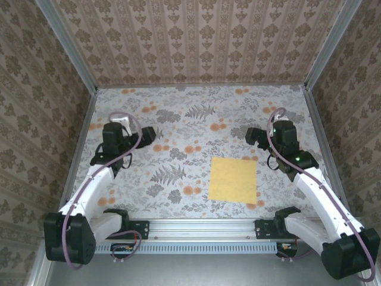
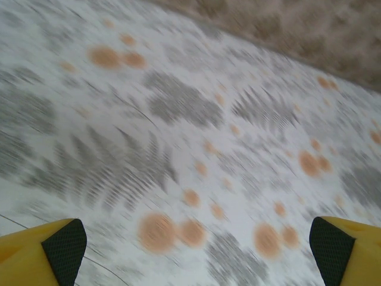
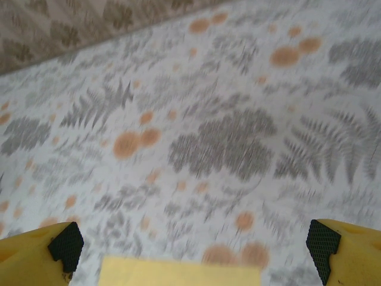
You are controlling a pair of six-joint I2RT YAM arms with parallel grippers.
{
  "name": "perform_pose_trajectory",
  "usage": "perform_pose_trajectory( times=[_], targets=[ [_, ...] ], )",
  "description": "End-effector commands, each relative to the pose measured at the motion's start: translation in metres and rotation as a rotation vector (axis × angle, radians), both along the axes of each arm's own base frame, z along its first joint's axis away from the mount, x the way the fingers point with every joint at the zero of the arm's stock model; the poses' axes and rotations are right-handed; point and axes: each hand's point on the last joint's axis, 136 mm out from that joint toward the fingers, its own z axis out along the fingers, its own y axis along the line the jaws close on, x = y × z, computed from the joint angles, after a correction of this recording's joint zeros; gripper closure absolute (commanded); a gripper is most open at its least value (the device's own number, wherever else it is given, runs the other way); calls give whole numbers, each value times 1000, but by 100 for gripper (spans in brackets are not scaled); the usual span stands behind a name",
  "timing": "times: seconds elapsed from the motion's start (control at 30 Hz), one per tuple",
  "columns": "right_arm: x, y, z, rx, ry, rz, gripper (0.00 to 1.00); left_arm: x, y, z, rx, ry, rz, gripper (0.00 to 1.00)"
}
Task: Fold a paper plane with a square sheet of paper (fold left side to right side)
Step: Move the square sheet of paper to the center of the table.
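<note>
Sheet of paper (image 1: 233, 179): flat on flowered table (image 1: 178, 113), apparently uncreased.
Left pincer (image 1: 149, 136), right pincer (image 1: 256, 137): both released, empty, clear of the sheet.
Progress: no fold made; all folding outstanding.

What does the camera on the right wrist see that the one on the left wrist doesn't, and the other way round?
Right wrist view: the far edge of the square sheet of paper lies at the bottom of the picture, flat on the cloth, just below the right gripper.

Left wrist view: beneath the left gripper lies bare cloth with orange blotches, and the picture is more blurred.

Shared: the same grey-fern, orange-blotch cloth, a strip of patterned wall along the top, and a gripper spread wide open, holding nothing.
</note>
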Motion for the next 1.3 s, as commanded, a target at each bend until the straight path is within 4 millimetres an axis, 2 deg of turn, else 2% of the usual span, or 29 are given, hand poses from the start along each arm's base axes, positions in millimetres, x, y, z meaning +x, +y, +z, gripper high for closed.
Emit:
perform_pose_trajectory(
  times=[0.0,0.07,0.2,0.47,0.57,0.67,0.9,1.0,1.13,1.27],
  targets=[
    [-42,12,-27,80,198,-29,0,-30,-32,-12,-78,65,-101,0],
    [-55,23,-43,84,270,-13,0,-36,-41,-18,-82,61,-127,0],
    [-79,42,-78,30,401,21,0,-39,-44,-32,-61,74,-126,0],
    [-102,69,-136,-197,572,114,0,-35,-39,-31,14,61,-123,0],
    [-99,84,-155,-217,612,154,0,-35,-37,-32,21,63,-117,0],
    [-92,96,-166,-212,627,180,0,-37,-36,-34,29,70,-112,0],
    [-87,108,-194,-254,687,222,0,-37,-31,-32,45,66,-91,0],
    [-85,115,-201,-256,712,243,0,-37,-29,-31,54,66,-87,0],
    [-73,130,-207,-250,705,281,0,-37,-27,-29,62,64,-78,0],
    [-53,148,-209,-259,688,328,0,-37,-27,-28,62,64,-77,0]
  ],
)
